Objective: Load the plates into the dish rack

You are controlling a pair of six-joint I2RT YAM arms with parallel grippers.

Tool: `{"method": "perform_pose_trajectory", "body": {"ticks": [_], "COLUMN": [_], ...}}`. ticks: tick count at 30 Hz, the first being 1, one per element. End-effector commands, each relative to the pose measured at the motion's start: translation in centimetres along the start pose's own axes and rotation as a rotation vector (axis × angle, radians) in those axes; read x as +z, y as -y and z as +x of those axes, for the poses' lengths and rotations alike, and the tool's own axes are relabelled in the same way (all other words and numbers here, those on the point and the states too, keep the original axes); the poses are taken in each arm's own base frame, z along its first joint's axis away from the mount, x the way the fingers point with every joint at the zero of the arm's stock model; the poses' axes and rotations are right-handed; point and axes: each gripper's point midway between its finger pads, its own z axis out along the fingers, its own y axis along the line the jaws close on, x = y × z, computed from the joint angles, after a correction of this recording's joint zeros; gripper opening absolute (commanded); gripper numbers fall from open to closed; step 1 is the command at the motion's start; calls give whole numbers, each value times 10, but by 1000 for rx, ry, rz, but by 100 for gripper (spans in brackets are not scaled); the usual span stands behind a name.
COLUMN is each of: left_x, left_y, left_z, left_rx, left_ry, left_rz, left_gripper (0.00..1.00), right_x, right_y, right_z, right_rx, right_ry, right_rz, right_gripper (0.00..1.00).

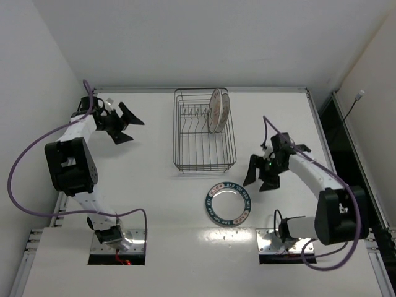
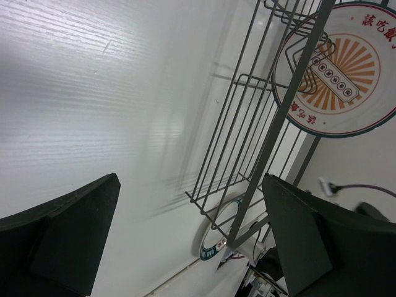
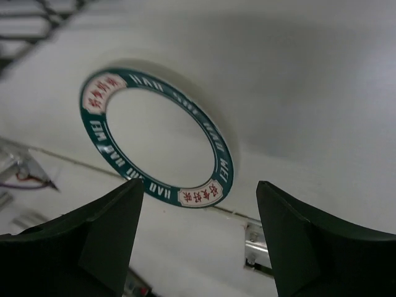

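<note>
— Toward the far edge of the counter (image 1: 142,179), around its middle, what is sitting there?

— One dish rack (image 1: 204,137), a dark wire basket with upright tines (image 1: 193,112). Two plates are standing on edge in its far right end: the sunburst plate (image 2: 337,68), white with orange rays, and a second plate (image 1: 225,104) close behind it, its face hidden.

— So how many plates are you counting?

— Three. The teal-rimmed plate (image 1: 228,203) is lying flat outside the rack, toward the near edge, right of centre.

— And the grippers?

— Two, both spreading their fingers wide and gripping nothing. The left gripper (image 1: 137,131) is hovering by the far left corner. The right gripper (image 1: 256,185) is hanging just beside the teal-rimmed plate, on the right-edge side.
</note>
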Motion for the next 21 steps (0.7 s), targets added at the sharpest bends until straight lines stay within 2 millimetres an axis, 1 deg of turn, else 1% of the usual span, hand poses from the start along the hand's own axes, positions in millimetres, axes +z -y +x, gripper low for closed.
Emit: {"method": "perform_pose_trajectory", "body": {"ticks": [1,2,3,4,5,6,8,9,10,11,12,13,14,16,17,18,19,20,21], "left_x": [0,0,0,1,1,1,2,2,-1,-1,-1,-3,-4,-4,-7,-8,-10,-11,-11], "left_y": [-5,-5,-5,-8,-8,-8,-10,-10,-7,-7,-8,-7,-8,-10,-9,-12,-14,-14,-14], "left_z": [-3,-3,-3,0,0,0,2,2,2,2,1,2,5,8,7,8,6,9,9], "left_rx": [5,5,5,-1,-1,-1,-7,-7,0,0,0,9,2,11,18,18,12,11,20], "left_ry": [3,3,3,-3,-3,-3,-9,-9,-2,-2,2,2,-6,-20,-6,-2,5,4,4], "left_rz": [-2,-2,-2,-5,-5,-5,-8,-8,-5,-5,-13,-13,-17,-24,-32,-44,-46,-46,-46], "left_gripper": [99,99,99,99,99,99,99,99,99,99,99,99,99,99,99,99,99,99,99], "right_x": [27,33,39,47,54,61,73,82,85,88,92,95,97,99,98,98,95,94,85], "right_y": [-21,-19,-13,-9,-9,-8,-7,-6,-6,-7,-5,-1,3,9,15,15,15,20,16], "right_z": [21,28,32,47,43,51,60,74,76,79,80,88,93,100,102,99,103,101,93], "right_rx": [-38,-34,-21,-2,-18,13,27,48,49,56,50,66,63,61,64,55,57,59,38], "right_ry": [-55,-84,-99,-136,-112,-150,-178,-245,-260,-271,-275,-298,-304,-316,-311,-297,-300,-289,-255], "right_rz": [-276,-291,-284,-294,-318,-334,-368,-388,-403,-428,-428,-422,-402,-377,-354,-346,-345,-299,-295], "right_gripper": [71,71,71,71,71,71,71,67,63,53,46,41,30,17,6,2,0,0,0]}}
